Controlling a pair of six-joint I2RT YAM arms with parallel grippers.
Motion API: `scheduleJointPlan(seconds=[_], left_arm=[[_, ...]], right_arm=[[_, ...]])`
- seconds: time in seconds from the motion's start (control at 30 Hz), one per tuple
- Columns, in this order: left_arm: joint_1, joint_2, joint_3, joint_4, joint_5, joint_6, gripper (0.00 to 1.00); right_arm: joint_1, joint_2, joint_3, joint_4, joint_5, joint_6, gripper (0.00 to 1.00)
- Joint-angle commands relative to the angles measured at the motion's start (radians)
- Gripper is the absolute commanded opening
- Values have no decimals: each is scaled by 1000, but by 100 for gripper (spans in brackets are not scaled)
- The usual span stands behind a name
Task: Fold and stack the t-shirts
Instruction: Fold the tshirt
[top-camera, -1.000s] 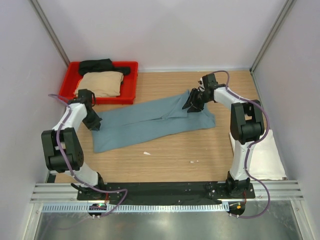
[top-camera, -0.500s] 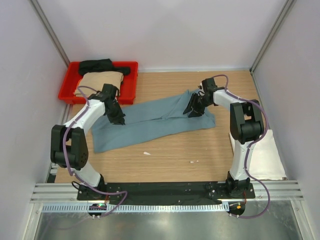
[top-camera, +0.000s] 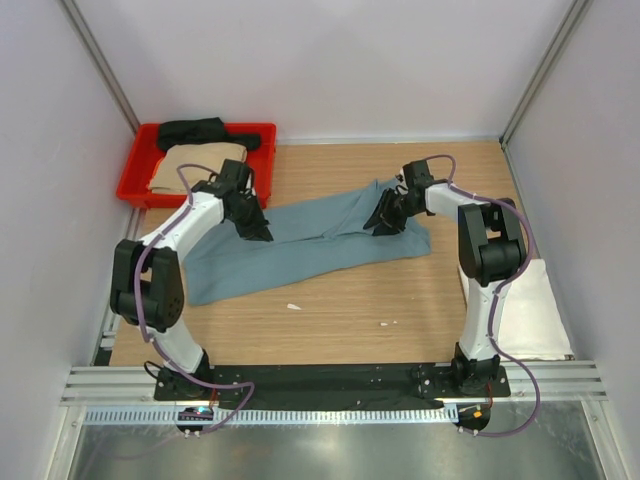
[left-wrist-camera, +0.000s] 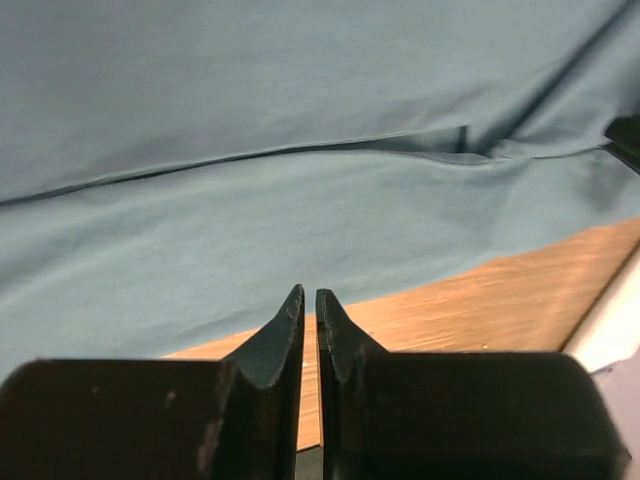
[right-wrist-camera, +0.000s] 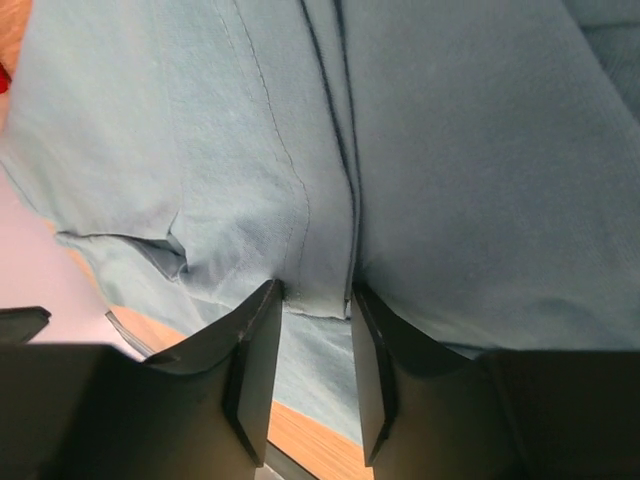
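Observation:
The teal-blue t-shirt (top-camera: 310, 245) lies spread lengthwise across the middle of the table. My left gripper (top-camera: 256, 228) is over its far left part, shut and empty; in the left wrist view (left-wrist-camera: 308, 296) its tips hover at the cloth's edge (left-wrist-camera: 300, 200). My right gripper (top-camera: 386, 217) rests on the shirt's right end. In the right wrist view (right-wrist-camera: 315, 296) its jaws stand a narrow gap apart with a hemmed fold of the teal cloth (right-wrist-camera: 450, 150) between them. The tan shirt (top-camera: 195, 160) and black shirt (top-camera: 195, 130) lie in the tray. The white shirt (top-camera: 540, 310) lies folded at the right.
The red plastic tray (top-camera: 130, 186) stands at the back left corner. Two small white scraps (top-camera: 293, 306) (top-camera: 387, 323) lie on the wood in front of the teal shirt. White walls with metal posts close in the back and sides.
My left gripper has swung from the shirt's left edge rightward onto its far left part. My right gripper has shifted slightly down and left on the cloth. The shirt has barely moved.

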Motion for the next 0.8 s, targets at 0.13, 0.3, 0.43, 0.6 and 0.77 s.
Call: scheduleJointPlan(seconds=[0.13, 0.3, 0.43, 0.6, 0.77], left_arm=[[-119, 132, 122, 195, 184, -32, 6], [-219, 301, 196, 349, 187, -149, 0], [-244, 405, 254, 379, 149, -193, 0], [-244, 458, 270, 378, 103, -206, 0], [-244, 481, 277, 358, 65, -203, 0]], right_arm=[[-1, 7, 53, 54, -36, 78, 28], [-4, -23, 41, 75, -24, 126, 14], [-4, -79, -36, 104, -12, 201, 9], [-4, -180, -146, 149, 20, 262, 6], [10, -259, -243, 180, 57, 308, 4]])
